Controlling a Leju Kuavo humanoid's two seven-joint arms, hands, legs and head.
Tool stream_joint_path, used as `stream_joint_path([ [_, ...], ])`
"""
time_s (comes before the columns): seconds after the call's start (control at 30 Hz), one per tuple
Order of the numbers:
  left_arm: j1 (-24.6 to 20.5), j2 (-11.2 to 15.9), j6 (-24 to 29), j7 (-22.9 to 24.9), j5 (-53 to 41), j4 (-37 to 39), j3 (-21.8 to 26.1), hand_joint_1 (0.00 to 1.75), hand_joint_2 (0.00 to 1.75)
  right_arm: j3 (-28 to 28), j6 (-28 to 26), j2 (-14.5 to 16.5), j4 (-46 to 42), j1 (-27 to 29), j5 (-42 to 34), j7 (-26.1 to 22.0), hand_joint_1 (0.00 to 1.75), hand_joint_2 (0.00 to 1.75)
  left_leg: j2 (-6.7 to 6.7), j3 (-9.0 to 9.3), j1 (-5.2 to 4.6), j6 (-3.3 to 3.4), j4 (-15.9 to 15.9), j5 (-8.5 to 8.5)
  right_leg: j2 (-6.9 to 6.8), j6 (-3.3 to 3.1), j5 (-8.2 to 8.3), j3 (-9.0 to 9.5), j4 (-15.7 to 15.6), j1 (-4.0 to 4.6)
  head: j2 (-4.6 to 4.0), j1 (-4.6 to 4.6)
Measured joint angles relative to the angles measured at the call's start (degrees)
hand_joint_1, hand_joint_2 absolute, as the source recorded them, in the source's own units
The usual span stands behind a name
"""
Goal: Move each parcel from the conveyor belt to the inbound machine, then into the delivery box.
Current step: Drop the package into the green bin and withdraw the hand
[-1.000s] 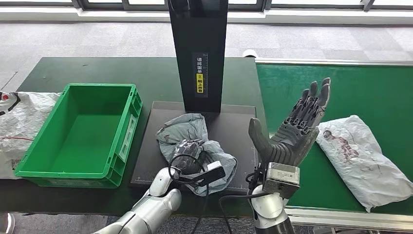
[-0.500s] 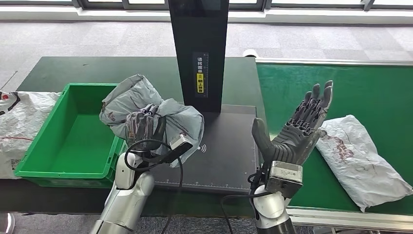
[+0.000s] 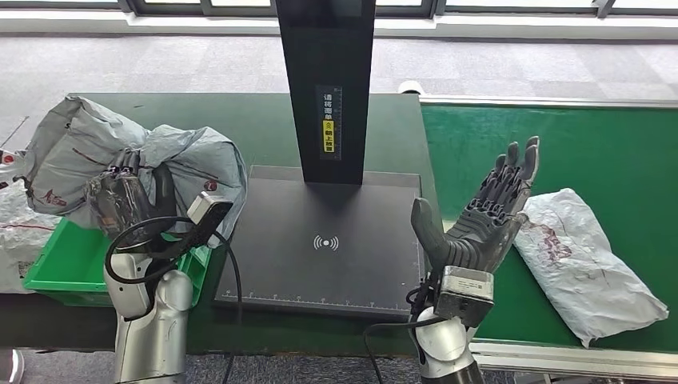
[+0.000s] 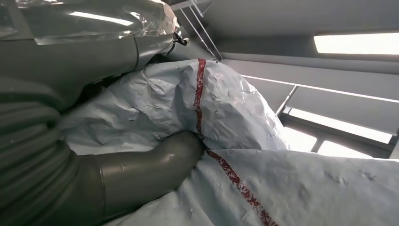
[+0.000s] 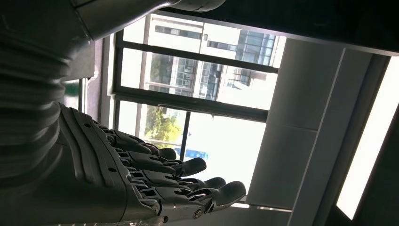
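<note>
Gripping a crumpled grey parcel (image 3: 136,152), the left hand (image 3: 128,200) was raised over the green box (image 3: 60,260), its dark fingers wrapped into the bag's folds. In the left wrist view the thumb (image 4: 155,162) was pressed into the same bag (image 4: 226,122), which bore a red stripe. The parcel hung above the box's far part and hid most of it; whether the bag touched the rim could not be told. A black cable (image 3: 160,240) looped from the left wrist across the box's near corner.

The right hand (image 3: 480,216) was held upright at the near edge of the belt (image 3: 608,144), palm turned left, fingers spread and straight, holding nothing. The right wrist view showed those fingers (image 5: 188,167) extended and apart against windows.

Just beside the right hand, a second parcel (image 3: 580,256), pale with red print, lay flat on the belt. Between the hands sat the scanner plate (image 3: 320,264), dark and marked with a white wireless symbol. Its black post (image 3: 326,88) stood at the plate's far edge and carried a label of yellow and white characters. A white bag (image 3: 20,232) lay on the table (image 3: 248,128) left of the box, partly covered by the held parcel.
</note>
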Motion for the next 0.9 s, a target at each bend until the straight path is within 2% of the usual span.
stream_joint_path([
  [0.2, 0.0, 0.1, 0.0, -0.1, 3.0, -0.5, 2.0, 1.75, 1.75, 0.0, 0.0, 0.0, 0.0, 0.0, -0.2, 0.0, 0.00, 1.75, -0.01, -0.01, -0.01, 0.00, 0.0, 0.00, 0.00, 0.00, 0.00, 0.01, 0.0, -0.01, 0.00, 0.00],
  [0.37, -0.2, 0.3, 0.0, -5.2, 9.5, 1.0, 8.5, 1.75, 1.75, 0.0, 0.0, -0.1, 0.0, 0.4, -0.5, 0.0, 0.00, 1.75, 0.02, 0.01, 0.00, 0.00, 0.0, -0.01, 0.04, 0.00, 0.00, -0.04, 0.0, 0.01, 0.00, -0.01],
  [0.4, -0.3, 0.3, 0.0, -5.7, 9.6, 1.4, 10.0, 1.58, 1.75, 0.0, 0.0, -0.1, 0.0, 0.5, -0.5, 0.0, 0.00, 1.75, 0.02, 0.00, 0.01, 0.00, 0.0, 0.00, 0.04, -0.01, -0.01, -0.04, 0.0, 0.02, 0.00, -0.02],
  [0.5, -0.8, 0.3, 0.0, -6.5, 9.7, 2.6, 14.1, 0.27, 1.75, 0.0, 0.0, -0.1, 0.0, 0.8, -0.4, -0.1, 0.00, 1.75, 0.03, 0.00, 0.02, 0.00, 0.0, 0.00, 0.03, -0.03, -0.02, -0.04, 0.0, 0.03, 0.00, -0.02],
  [0.53, -1.0, 0.3, 0.0, -6.7, 9.7, 2.9, 15.0, 0.00, 1.75, 0.0, 0.0, -0.1, 0.0, 0.8, -0.4, -0.1, 0.00, 1.75, 0.03, 0.00, 0.02, 0.00, 0.0, 0.00, 0.03, -0.03, -0.02, -0.04, 0.0, 0.03, 0.00, -0.02],
  [0.9, -2.8, -0.1, 0.0, -8.3, 9.9, 5.7, 21.5, 0.00, 1.75, 0.0, 0.0, -0.2, 0.0, 0.9, -0.3, -0.1, 0.00, 1.75, 0.01, -0.01, 0.00, 0.00, 0.0, 0.00, 0.01, -0.02, -0.01, -0.01, 0.0, 0.00, 0.00, -0.01],
])
